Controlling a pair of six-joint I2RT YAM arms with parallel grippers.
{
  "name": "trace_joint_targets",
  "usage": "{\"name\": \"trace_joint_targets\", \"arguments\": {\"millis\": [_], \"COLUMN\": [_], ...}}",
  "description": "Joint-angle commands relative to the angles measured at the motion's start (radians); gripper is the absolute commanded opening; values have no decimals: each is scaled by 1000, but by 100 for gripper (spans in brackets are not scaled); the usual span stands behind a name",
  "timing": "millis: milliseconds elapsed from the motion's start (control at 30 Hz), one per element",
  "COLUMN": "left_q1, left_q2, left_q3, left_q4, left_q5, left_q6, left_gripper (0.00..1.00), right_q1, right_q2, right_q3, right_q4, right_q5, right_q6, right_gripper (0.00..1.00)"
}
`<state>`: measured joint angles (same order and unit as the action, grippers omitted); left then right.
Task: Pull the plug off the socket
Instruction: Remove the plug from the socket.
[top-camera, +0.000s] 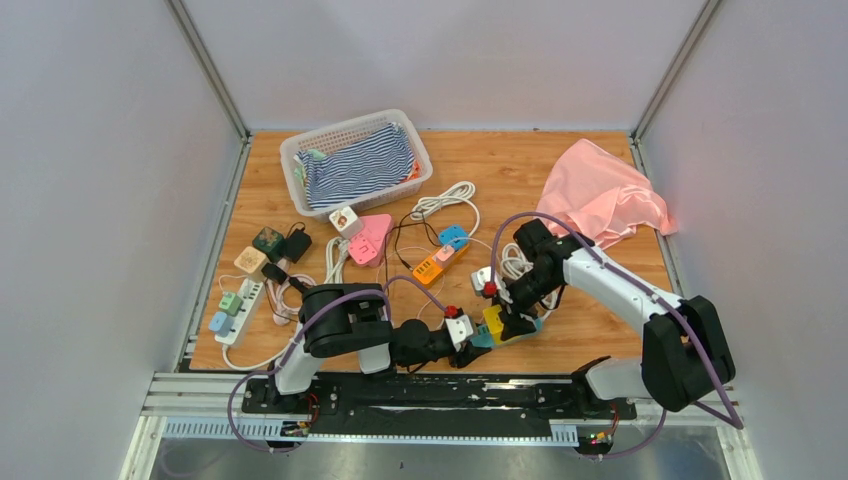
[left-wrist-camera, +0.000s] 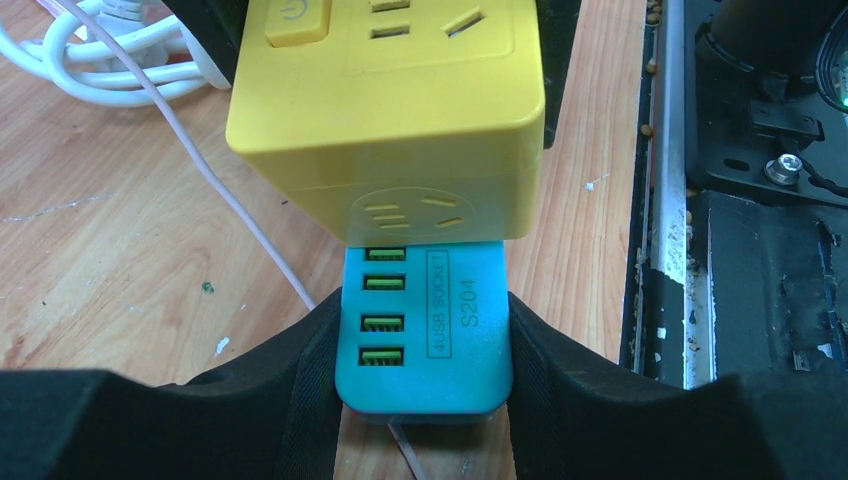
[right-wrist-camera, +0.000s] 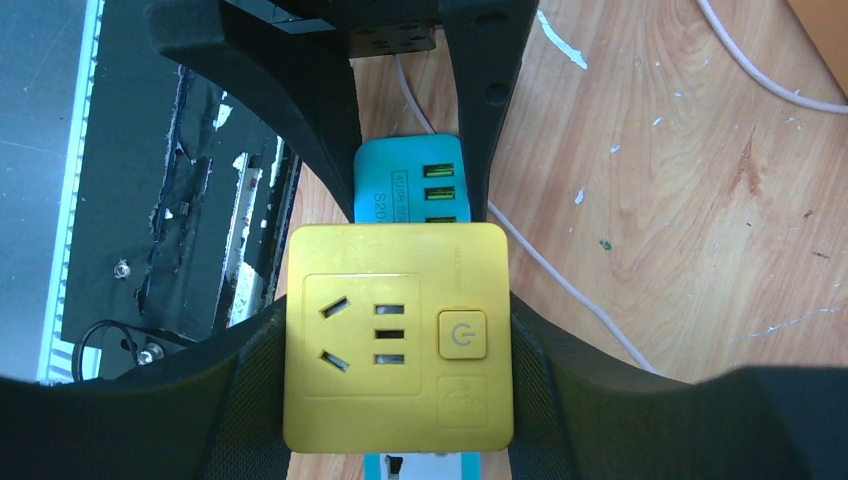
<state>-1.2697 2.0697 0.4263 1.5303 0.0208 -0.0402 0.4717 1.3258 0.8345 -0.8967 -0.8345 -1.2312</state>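
A yellow cube plug adapter (top-camera: 493, 322) sits plugged on a teal USB socket strip (top-camera: 482, 339) near the table's front edge. My left gripper (left-wrist-camera: 425, 345) is shut on the teal socket strip (left-wrist-camera: 425, 330), its fingers (left-wrist-camera: 300, 380) pressing both sides. My right gripper (right-wrist-camera: 398, 340) is shut on the yellow adapter (right-wrist-camera: 398, 335), whose face with outlets and a power button fills the right wrist view. The teal strip (right-wrist-camera: 410, 185) shows beyond it there. In the left wrist view the yellow adapter (left-wrist-camera: 390, 110) stands just past the strip's USB end.
A thin pale cable (left-wrist-camera: 215, 190) runs from under the teal strip. Other power strips and plugs (top-camera: 430, 268) lie mid-table, a white strip (top-camera: 238, 310) at the left. A basket with striped cloth (top-camera: 357, 162) and a pink cloth (top-camera: 600, 195) are at the back. The metal rail (top-camera: 400, 390) is close in front.
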Motion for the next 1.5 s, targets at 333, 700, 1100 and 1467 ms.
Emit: {"name": "trace_joint_targets", "arguments": {"millis": [333,700,1100,1467], "left_q1": [-7,-7,-7,-8], "left_q2": [40,40,40,38], "left_q3": [10,9,9,7], "left_q4": [3,3,2,3], "left_q5": [21,22,22,22], "left_q6": [14,16,17,16], "left_gripper": [0,0,0,0], "right_q1": [8,-46,-54,-62], "right_q2": [-35,-27,-34,-45], "right_q3": [-4,-7,-9,-7], "right_q4": [-119,113,58,-4], "right_q5": [-205,-32,-84,-137], "right_q6": [-198,113,3,-50], "right_gripper": [0,0,0,0]}}
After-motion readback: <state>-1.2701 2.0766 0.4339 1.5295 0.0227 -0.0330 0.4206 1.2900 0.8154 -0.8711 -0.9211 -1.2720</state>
